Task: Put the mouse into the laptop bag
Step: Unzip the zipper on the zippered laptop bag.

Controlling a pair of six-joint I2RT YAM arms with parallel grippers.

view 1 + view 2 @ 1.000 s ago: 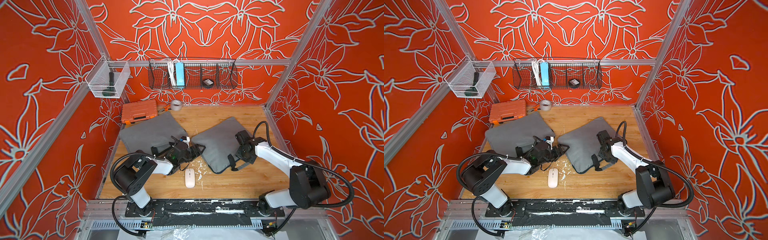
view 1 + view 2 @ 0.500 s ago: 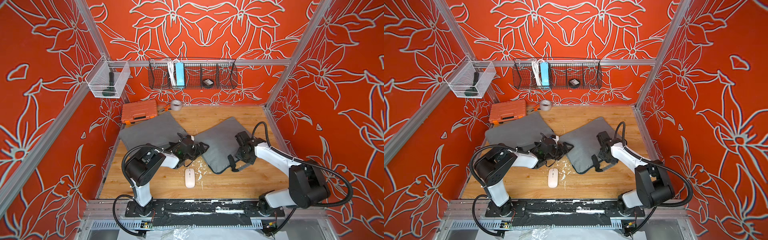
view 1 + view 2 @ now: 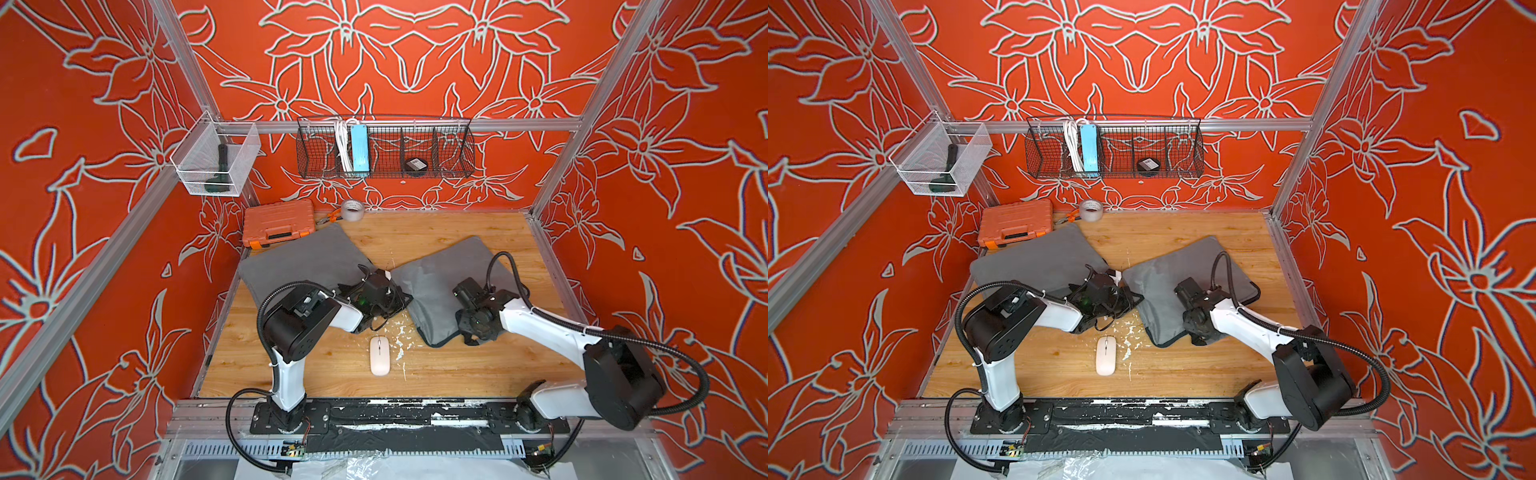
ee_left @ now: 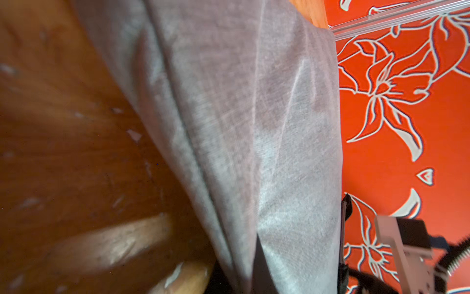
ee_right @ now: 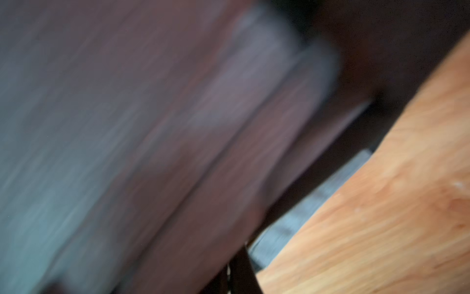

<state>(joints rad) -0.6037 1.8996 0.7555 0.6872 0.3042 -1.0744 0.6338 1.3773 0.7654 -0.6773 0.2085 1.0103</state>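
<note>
Near left pincer, mouse, apart.

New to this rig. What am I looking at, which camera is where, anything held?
Two robot arms, left and right, stand at the front edge of a wooden table, each ending in a two-finger gripper. The two wide pictures come from one stereo camera overhead; the two close-ups come from cameras on the arms' wrists and show mostly grey fabric and wood. On the table lie a white mouse, a grey laptop bag on the right, a second grey bag on the left, an orange tool case and a tape roll. The left gripper and right gripper are both shut at the right bag's edges; whether they pinch fabric is unclear. The mouse lies free.
</note>
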